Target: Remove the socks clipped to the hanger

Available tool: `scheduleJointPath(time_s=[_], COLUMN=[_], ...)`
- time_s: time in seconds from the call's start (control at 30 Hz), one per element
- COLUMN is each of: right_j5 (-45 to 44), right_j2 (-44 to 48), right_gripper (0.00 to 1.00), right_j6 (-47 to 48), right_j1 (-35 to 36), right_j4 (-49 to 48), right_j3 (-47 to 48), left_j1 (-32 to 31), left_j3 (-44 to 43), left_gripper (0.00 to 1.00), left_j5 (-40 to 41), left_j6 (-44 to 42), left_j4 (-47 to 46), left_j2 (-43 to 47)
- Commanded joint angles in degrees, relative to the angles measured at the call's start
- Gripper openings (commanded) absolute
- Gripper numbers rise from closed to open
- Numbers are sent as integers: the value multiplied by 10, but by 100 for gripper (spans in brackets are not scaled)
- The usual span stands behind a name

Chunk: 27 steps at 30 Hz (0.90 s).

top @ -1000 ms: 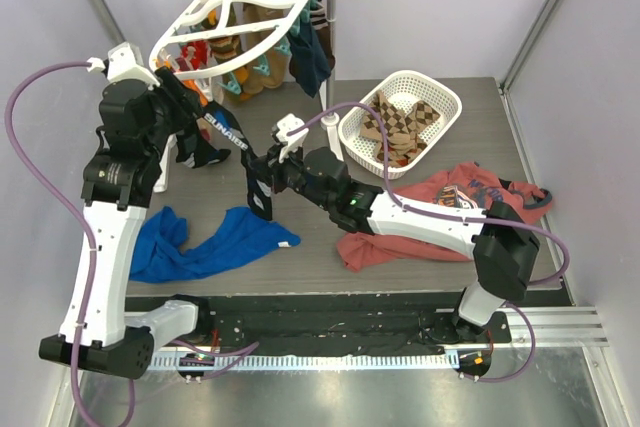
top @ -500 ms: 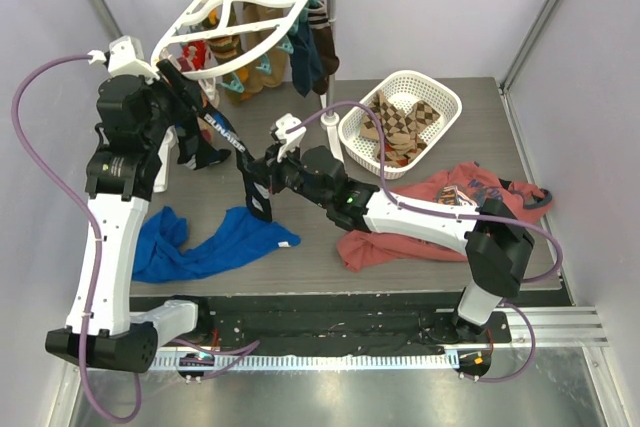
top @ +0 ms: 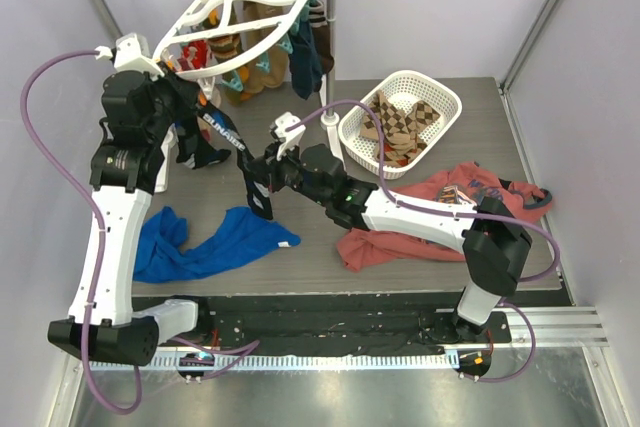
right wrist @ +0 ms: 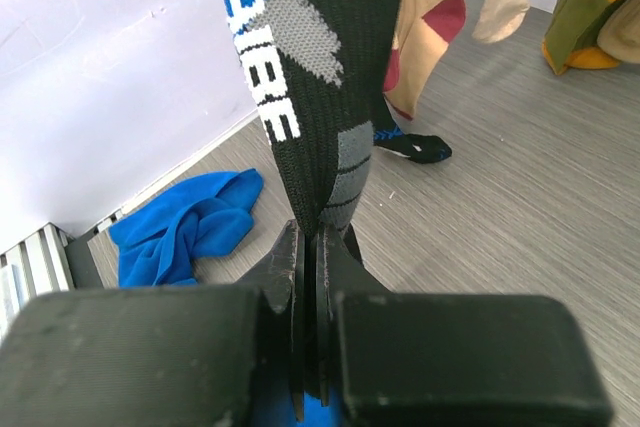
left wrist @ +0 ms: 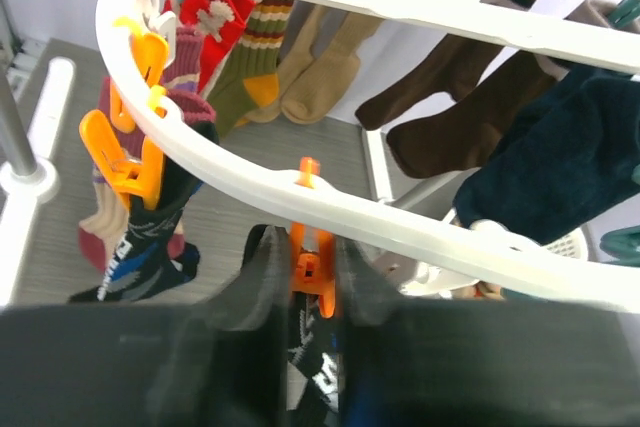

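The white oval hanger (top: 250, 7) hangs tilted from the rail, and its rim (left wrist: 400, 227) crosses the left wrist view. Several socks hang from its orange and teal clips. My left gripper (left wrist: 312, 265) is shut on an orange clip (left wrist: 312, 257) under the rim; it shows at the hanger's left edge in the top view (top: 195, 97). That clip holds a black, blue and grey lettered sock (top: 225, 132). My right gripper (right wrist: 310, 252) is shut on this sock's (right wrist: 310, 77) lower end, well above the table (top: 262, 192).
A white lattice basket (top: 445, 102) with argyle socks stands at the back right. A blue shirt (top: 215, 242) lies front left, a red printed shirt (top: 440, 212) front right. The metal rail stand (top: 95, 2) rises at the back left. A second lettered sock (left wrist: 140, 247) hangs nearby.
My left arm has shifted slightly right at the hanger's edge. The hanger has tipped a little. My right gripper has stayed on the sock, barely moving.
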State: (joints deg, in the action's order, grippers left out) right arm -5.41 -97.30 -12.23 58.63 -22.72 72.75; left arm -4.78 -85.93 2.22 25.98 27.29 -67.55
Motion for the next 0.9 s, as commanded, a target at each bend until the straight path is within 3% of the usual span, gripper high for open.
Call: scheduleJointPath(time_s=[0.0,0.57,0.7,0.8,0.87], right_j5=[3,-18,-42,-86,-99], right_j2=[1,65,94,115,127], right_gripper=[1,1,1,1,1], right_j6=[-4,-26,-48,-82,-113], right_j1=[-4,-33,-55,-91,-131], right_j4=[-41,-18,28,122,173], right_j3=[18,-66,-65,-34,-25], left_j1=[3,3,4,3,3], left_j3=[-24,-44,-36,-24,-15], left_gripper=[0,0,0,11,30], left_j5=[-5,-6,-9,-2,6], left_j6=[-8,-4,-2,-2,-2], left_j4=[-22,-1,-3,-7,-5], left_j2=[-5,-20,-10,3,14])
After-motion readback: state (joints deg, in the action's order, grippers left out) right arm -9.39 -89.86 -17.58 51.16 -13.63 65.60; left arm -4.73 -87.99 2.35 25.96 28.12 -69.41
